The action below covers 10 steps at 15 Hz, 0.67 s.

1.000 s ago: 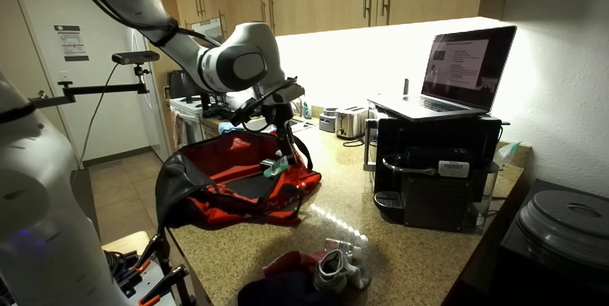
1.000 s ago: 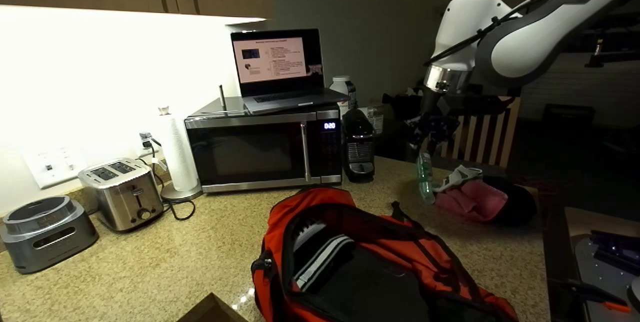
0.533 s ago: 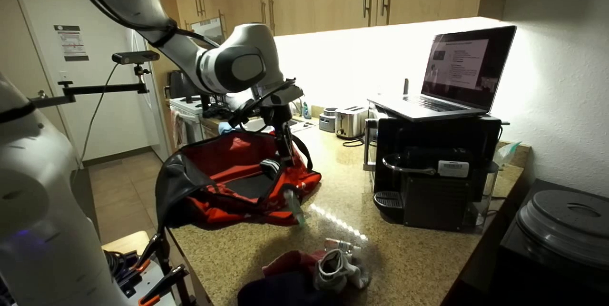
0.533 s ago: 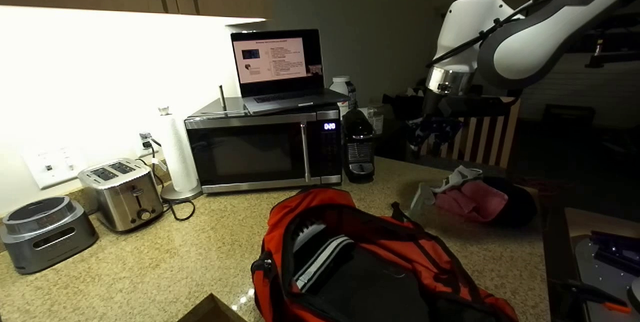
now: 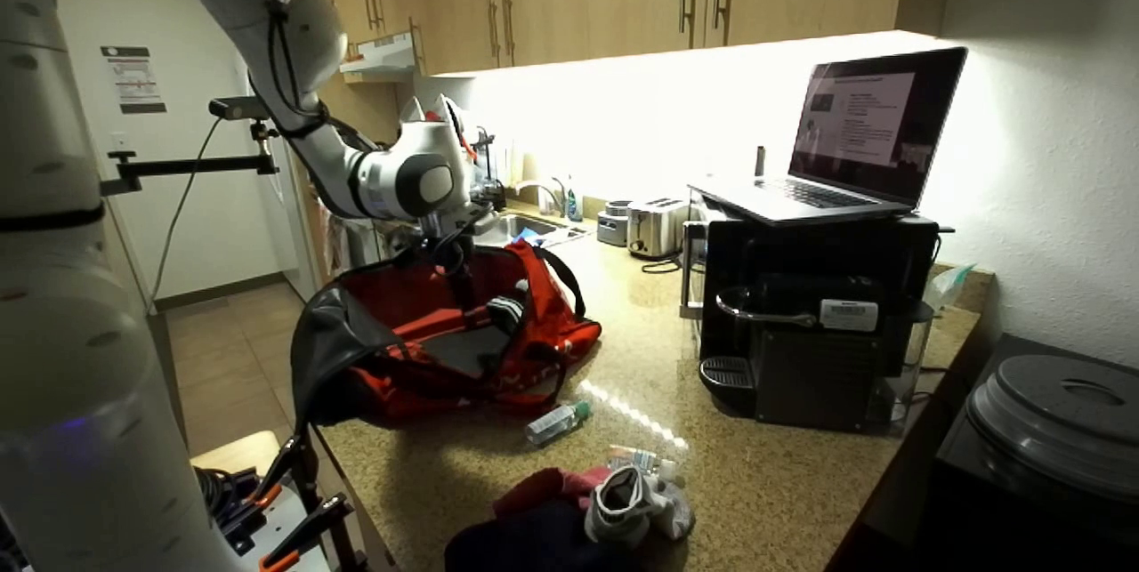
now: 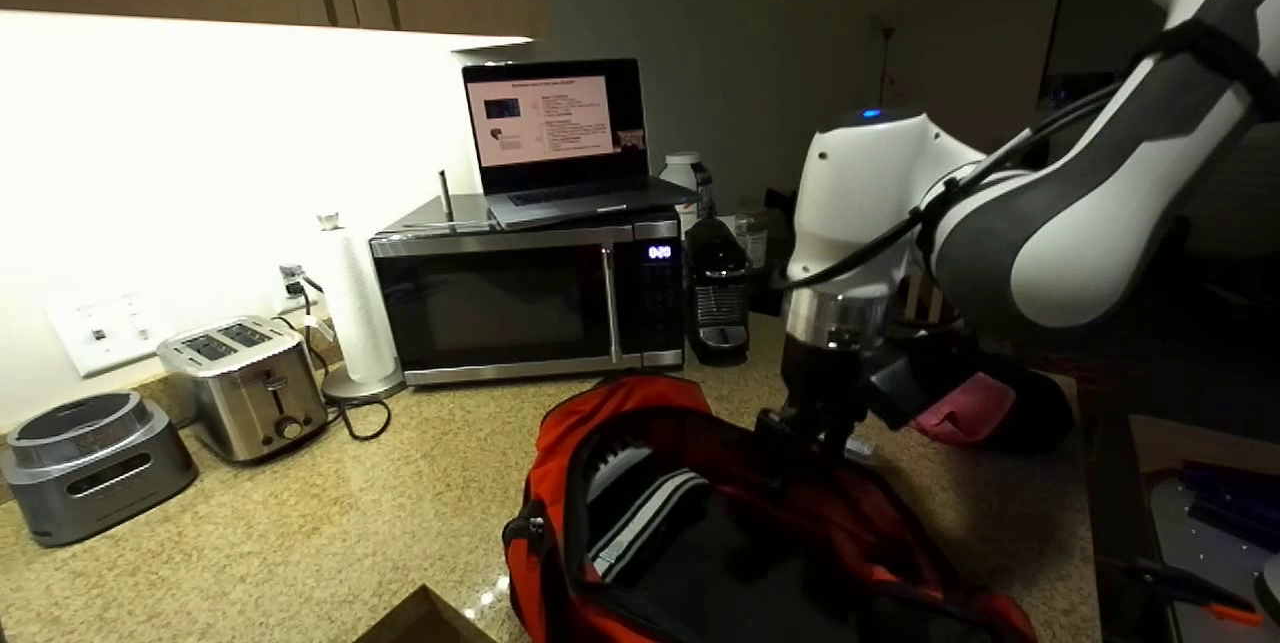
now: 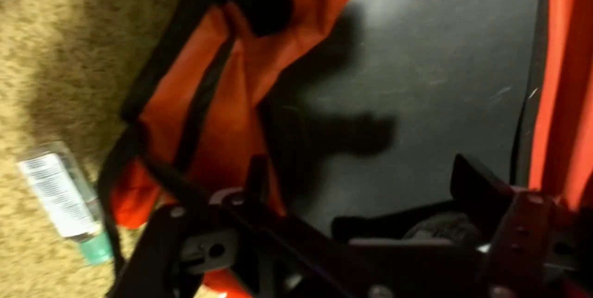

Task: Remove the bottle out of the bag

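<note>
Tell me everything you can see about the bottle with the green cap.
The bottle is slim and clear, apparently plastic, with a green cap on one end and a pale printed label too blurred to read. It lies on its side on the speckled counter, just outside the red bag. The claw isn't touching it; whether the bag does, I can't tell.

Points the gripper (image 5: 464,303) down, perhaps inside the red bag (image 5: 553,310). Has a green-capped bottle (image 5: 553,423) lying just outside it.
</note>
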{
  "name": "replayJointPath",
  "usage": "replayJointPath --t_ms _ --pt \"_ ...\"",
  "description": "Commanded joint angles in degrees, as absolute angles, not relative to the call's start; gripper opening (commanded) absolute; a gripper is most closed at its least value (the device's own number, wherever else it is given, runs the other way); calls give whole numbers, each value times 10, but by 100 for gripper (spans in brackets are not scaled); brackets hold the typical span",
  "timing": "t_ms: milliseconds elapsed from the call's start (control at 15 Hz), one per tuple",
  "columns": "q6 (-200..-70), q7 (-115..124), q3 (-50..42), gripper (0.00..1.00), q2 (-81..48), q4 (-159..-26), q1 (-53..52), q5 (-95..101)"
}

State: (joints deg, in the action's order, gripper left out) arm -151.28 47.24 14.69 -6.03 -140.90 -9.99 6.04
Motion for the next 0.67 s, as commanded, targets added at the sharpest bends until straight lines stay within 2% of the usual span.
replayJointPath --t_ms 0,267,600 --pt "-1523 401 147 100 -200 -1297 -147 53" --pt "-1485 269 148 100 -262 -1220 -156 12" --pt "-1452 218 121 100 -241 -1221 -156 -25"
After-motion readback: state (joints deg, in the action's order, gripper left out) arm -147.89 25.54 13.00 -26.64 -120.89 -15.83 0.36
